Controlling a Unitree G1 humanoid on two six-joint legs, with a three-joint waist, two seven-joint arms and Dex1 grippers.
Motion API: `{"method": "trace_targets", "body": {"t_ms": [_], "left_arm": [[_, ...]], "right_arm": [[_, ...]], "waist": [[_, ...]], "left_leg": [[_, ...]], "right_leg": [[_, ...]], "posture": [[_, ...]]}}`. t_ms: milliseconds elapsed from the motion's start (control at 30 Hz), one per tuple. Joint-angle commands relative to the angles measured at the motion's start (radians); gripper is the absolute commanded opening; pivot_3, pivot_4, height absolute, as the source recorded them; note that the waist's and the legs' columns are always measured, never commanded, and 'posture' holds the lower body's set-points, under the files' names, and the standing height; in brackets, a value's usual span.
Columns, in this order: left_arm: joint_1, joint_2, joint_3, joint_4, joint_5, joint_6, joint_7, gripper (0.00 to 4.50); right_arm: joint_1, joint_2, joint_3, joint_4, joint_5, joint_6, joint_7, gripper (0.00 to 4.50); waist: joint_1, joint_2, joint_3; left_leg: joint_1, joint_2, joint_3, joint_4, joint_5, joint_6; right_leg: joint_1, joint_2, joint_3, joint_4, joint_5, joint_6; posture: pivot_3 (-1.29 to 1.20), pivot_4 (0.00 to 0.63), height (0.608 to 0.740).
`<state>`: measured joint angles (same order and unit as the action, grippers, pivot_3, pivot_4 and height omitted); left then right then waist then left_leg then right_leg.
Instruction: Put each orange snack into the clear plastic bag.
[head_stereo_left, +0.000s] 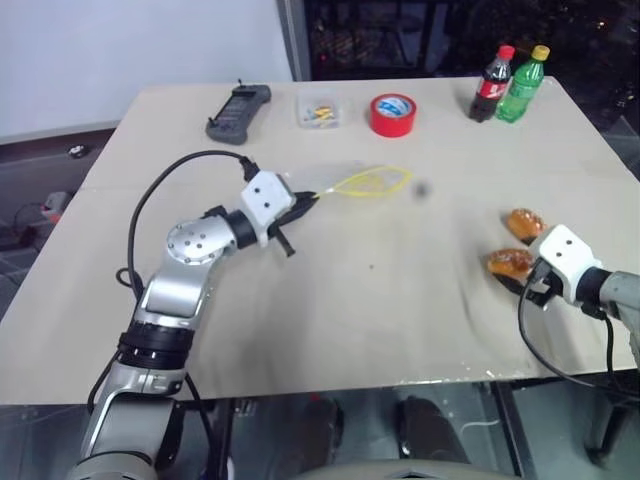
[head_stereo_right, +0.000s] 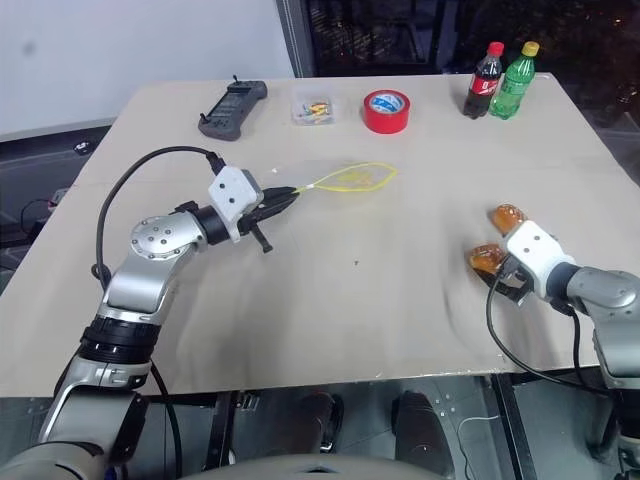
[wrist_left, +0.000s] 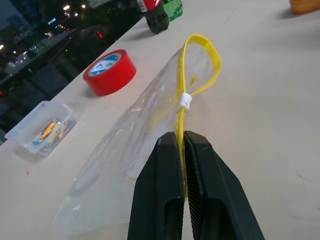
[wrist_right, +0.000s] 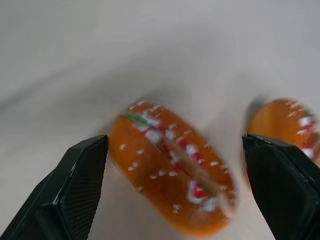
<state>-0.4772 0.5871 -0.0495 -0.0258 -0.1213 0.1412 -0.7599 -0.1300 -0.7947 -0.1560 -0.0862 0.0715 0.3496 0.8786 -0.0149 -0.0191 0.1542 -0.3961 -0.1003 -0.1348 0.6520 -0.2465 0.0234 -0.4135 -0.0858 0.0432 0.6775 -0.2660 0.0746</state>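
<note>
Behind right end effector (wrist_right: 175, 185), nearer orange snack (head_stereo_left: 509, 262) partly hidden.

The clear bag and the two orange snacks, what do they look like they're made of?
The clear plastic bag looks like thin, soft plastic film: see-through, wrinkled and sagging, with a yellow zip strip. The orange snacks look glossy orange-brown with pale speckles, like glazed buns; whether real food or plastic replicas can't be told.
</note>
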Motion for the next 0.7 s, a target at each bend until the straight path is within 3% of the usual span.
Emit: {"method": "trace_targets", "body": {"t_ms": [33,133,300,433,533,700], "left_arm": [[0.019,0.02,0.04,-0.084,-0.018,0.013,0.009,0.0],[0.04,0.027,0.055,-0.111,-0.024,0.029,0.012,0.0],[0.058,0.032,0.074,-0.135,-0.028,0.042,0.015,0.0],[0.062,0.034,0.082,-0.145,-0.039,0.046,0.014,0.0],[0.066,0.037,0.082,-0.155,-0.044,0.047,0.008,0.0],[0.076,0.04,0.063,-0.17,-0.03,0.026,0.002,0.0]], "right_arm": [[-0.042,-0.028,0.013,0.097,0.035,-0.036,0.064,4.38],[-0.067,-0.024,0.025,0.151,0.042,-0.052,0.075,3.59],[-0.071,-0.019,0.014,0.099,0.08,-0.024,0.073,1.33],[-0.096,0.041,0.017,-0.096,0.193,0.112,0.046,1.33],[-0.214,0.177,0.084,-0.237,0.266,0.284,-0.066,1.33],[-0.428,0.388,0.227,-0.156,0.203,0.383,-0.237,1.33]], "waist": [[0.001,0.0,0.0],[0.0,0.0,0.0],[0.001,0.0,0.0],[-0.001,0.0,0.0],[-0.01,0.0,0.0],[-0.013,0.0,0.0]], "left_leg": [[0.0,0.0,0.0,0.0,0.0,0.0],[0.001,0.001,0.0,0.0,0.0,0.0],[0.0,0.001,0.0,0.0,0.0,0.0],[0.0,0.001,0.0,0.0,0.0,0.0],[0.001,0.002,0.0,0.0,0.0,0.0],[0.0,0.001,-0.001,0.0,0.0,0.0]], "right_leg": [[0.0,0.0,0.0,0.0,0.0,0.0],[0.0,0.0,0.0,0.0,0.0,0.0],[0.0,-0.001,0.0,0.0,0.0,0.0],[0.0,-0.001,0.0,0.0,0.0,0.0],[0.0,0.0,0.001,0.001,0.0,0.0],[0.0,0.0,-0.001,0.001,0.0,0.0]], "posture": [[0.0,0.15,0.74],[0.0,0.15,0.74],[0.0,0.15,0.74],[0.0,0.15,0.74],[0.0,0.15,0.74],[0.0,0.15,0.74]]}}
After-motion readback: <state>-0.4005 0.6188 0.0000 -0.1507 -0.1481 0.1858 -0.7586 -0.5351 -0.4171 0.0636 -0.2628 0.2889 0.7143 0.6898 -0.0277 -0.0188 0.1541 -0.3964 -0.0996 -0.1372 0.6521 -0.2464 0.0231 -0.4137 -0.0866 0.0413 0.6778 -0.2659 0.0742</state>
